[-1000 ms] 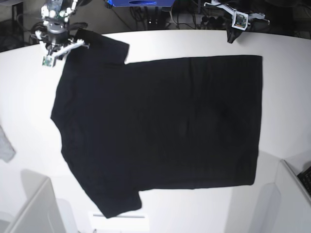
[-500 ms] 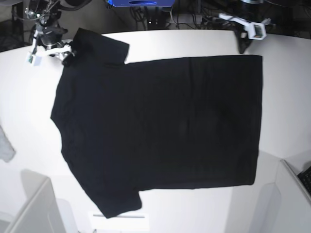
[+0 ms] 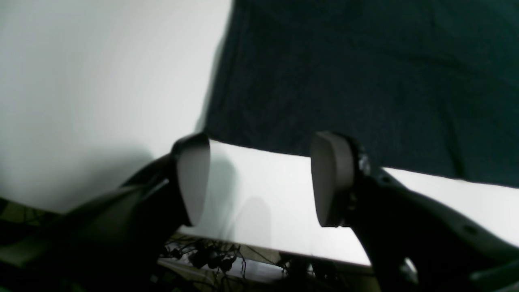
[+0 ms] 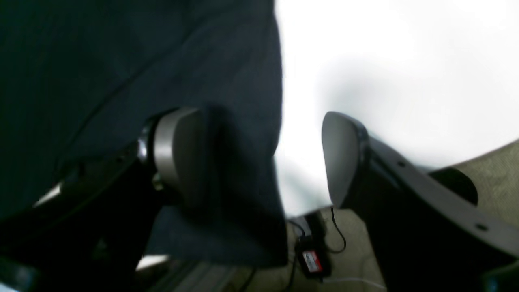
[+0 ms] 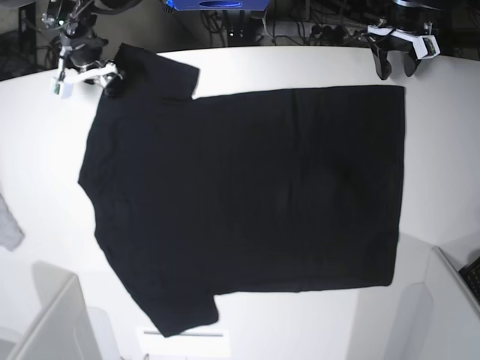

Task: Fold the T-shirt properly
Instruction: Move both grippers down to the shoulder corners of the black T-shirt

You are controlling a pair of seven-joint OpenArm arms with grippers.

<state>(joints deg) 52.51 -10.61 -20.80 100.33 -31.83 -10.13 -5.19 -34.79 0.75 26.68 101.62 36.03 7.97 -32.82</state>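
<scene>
White table [image 5: 300, 64], black T-shirt [image 5: 247, 195] spread flat, grey cloth [image 5: 7, 225] at edge

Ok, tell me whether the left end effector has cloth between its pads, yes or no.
No: in the left wrist view the left end effector stands open over bare table, with the T-shirt edge lying beyond its pads.

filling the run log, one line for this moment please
T-shirt flat on table | right gripper open, straddling sleeve edge | left gripper open near hem corner
</scene>
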